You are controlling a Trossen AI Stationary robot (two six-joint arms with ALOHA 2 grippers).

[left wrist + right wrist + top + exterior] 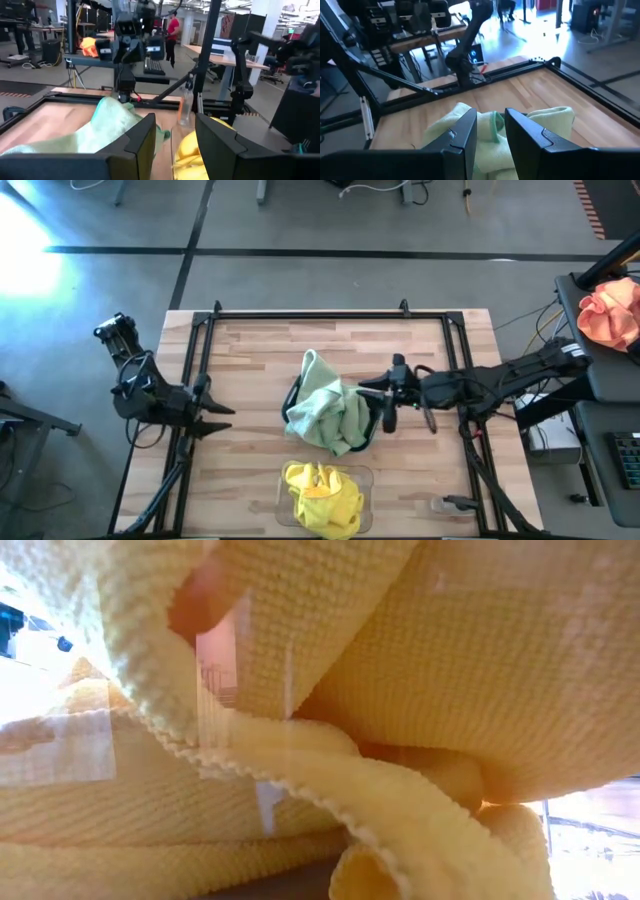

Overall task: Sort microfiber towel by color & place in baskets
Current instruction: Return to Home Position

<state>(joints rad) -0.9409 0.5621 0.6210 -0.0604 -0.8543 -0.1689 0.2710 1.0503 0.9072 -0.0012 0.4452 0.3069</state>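
In the high view the wooden table fills the middle of the frame. At its centre the pale green towels lie heaped in the dark teal basket, spilling over it so that only slivers of its rim show. Just below them, at the bottom centre of the frame, the yellow towels sit bunched in the clear basket. The low view is filled almost edge to edge with that yellow cloth.

The right gripper reaches in from the right of the frame and sits just beside the right edge of the green heap. Its wrist view shows the fingers spread with nothing between them, and the green towels lie right ahead.

The left gripper is at the left edge of the table, well apart from both baskets. Its fingers are also spread and empty.

An orange-pink cloth lies off the table at the upper right of the frame. In the left wrist view a person in a red top stands far back in the room.
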